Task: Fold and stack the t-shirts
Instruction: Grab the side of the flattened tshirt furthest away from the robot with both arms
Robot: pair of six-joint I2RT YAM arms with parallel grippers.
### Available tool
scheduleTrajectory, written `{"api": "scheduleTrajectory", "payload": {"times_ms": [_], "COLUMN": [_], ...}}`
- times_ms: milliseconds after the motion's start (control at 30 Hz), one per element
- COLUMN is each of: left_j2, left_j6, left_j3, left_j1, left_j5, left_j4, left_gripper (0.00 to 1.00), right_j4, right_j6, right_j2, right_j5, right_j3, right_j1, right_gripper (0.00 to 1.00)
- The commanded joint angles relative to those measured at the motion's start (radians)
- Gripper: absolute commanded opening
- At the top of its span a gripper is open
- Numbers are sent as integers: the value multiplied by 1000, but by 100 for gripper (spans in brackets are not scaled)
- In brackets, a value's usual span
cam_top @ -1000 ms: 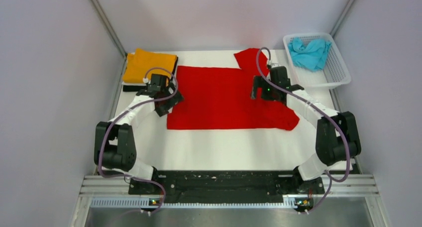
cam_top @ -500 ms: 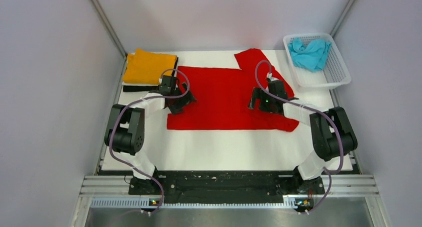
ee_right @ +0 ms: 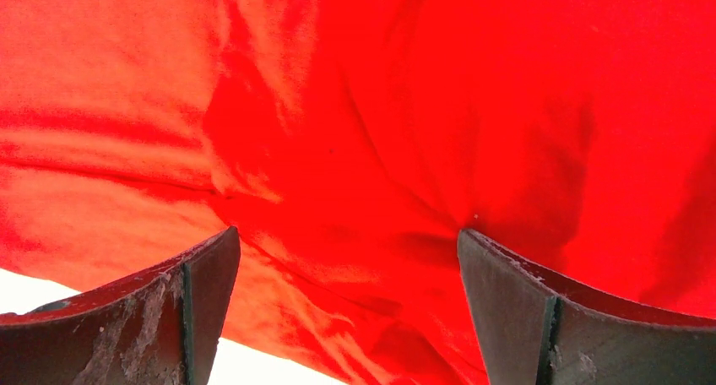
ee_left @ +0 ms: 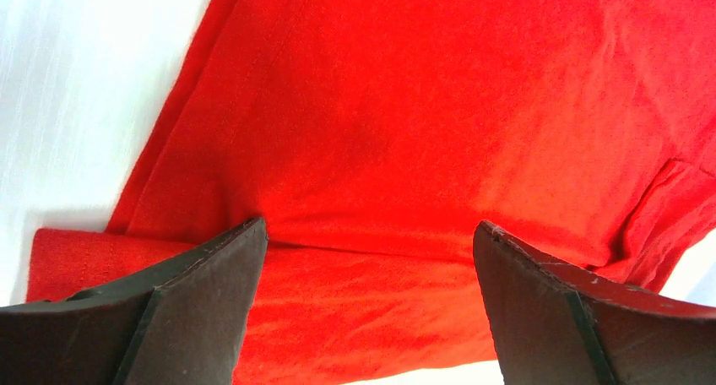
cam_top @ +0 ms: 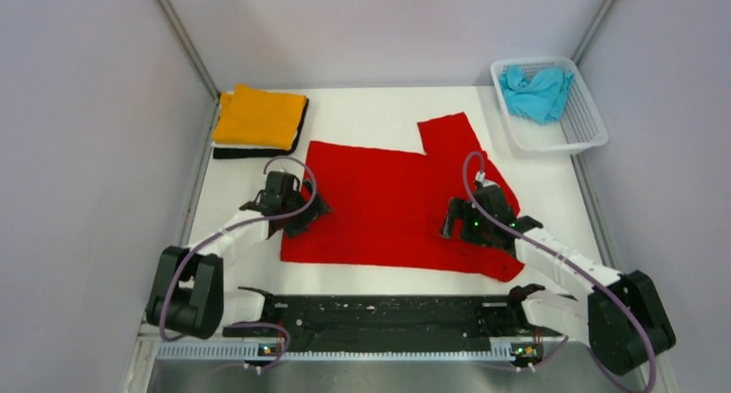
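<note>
red cloth fills both wrist views. the bright red t-shirt (cam_top: 388, 208) is spread flat across the middle of the white table (cam_top: 371, 104), with one sleeve pointed out toward 1 o'clock and a lower corner bunched at 5 o'clock. the left gripper (cam_top: 291, 210) is set over the shirt's 9 o'clock edge; in the left wrist view its fingers (ee_left: 177, 317) are seen spread wide, with nothing pinched between them and a folded hem lying beneath. the right gripper (cam_top: 472, 229) is placed over the shirt's 4 o'clock side, its fingers (ee_right: 549, 317) likewise held wide apart above creased cloth, with nothing clamped. whether the tips are pressed against the fabric cannot be told. at 10 o'clock an orange t-shirt (cam_top: 259, 117) is laid folded on top of a black t-shirt (cam_top: 250, 152), just beside the red shirt's 11 o'clock corner. at 2 o'clock a turquoise t-shirt (cam_top: 536, 91) is heaped crumpled inside the white lattice basket (cam_top: 586, 130).
</note>
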Motion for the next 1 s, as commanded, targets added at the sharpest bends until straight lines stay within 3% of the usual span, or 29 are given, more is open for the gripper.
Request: {"api": "scheduleTrajectory", "payload": {"times_ms": [0, 167, 567, 767, 967], "left_j2": [-104, -261, -252, -202, -16], "left_j6": [-27, -43, -57, 10, 90], "left_j3": [-128, -180, -136, 96, 325], "left_j1": [-14, -23, -45, -44, -31], "left_j5": [-86, -51, -43, -132, -378], "left_j4": [-294, -275, -281, -354, -335], "left_gripper": [99, 99, 99, 99, 99], "right_j4": [-170, -133, -22, -88, -41], "right_j6": [41, 29, -45, -127, -178], "right_j2": [-120, -131, 84, 23, 18], "right_j5": [42, 95, 202, 175, 276], "right_j3": [-68, -48, 112, 218, 326], "right_j1": [2, 2, 2, 2, -12], "right_gripper": [99, 99, 99, 99, 99]}}
